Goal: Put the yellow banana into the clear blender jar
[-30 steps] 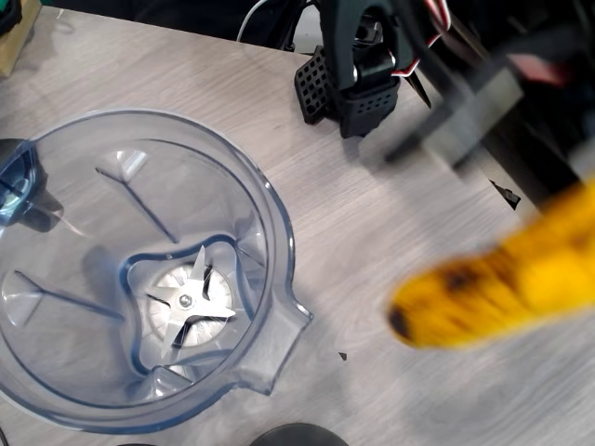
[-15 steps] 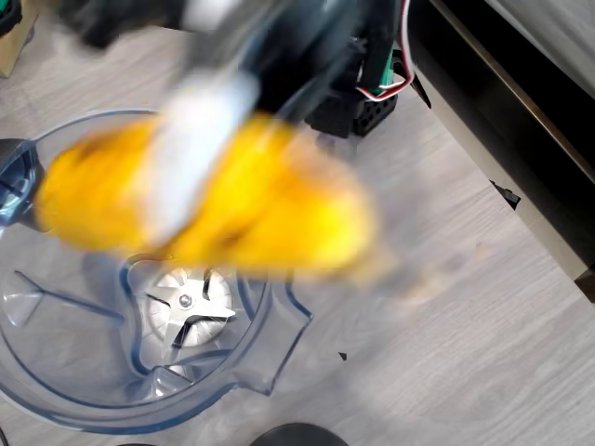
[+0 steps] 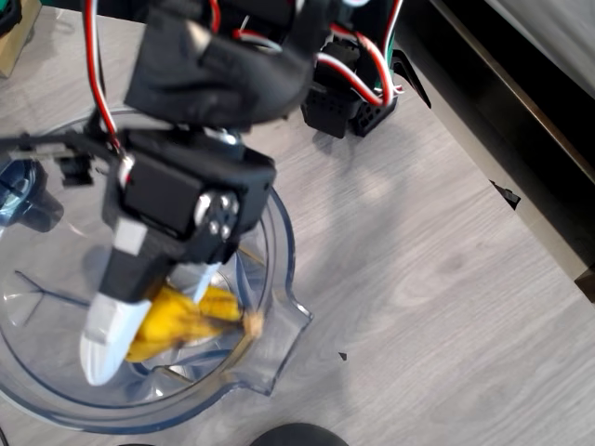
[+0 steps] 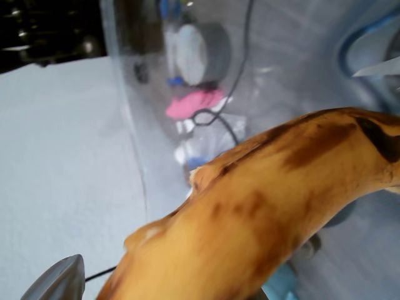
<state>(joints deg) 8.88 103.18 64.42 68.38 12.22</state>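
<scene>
Overhead view gave us the arm reaching down into the clear blender jar on the grey table, its white-tipped fingers spread open around the yellow banana (one end near the spout). Wrist view showed us the spotted banana inside the clear wall.
</scene>
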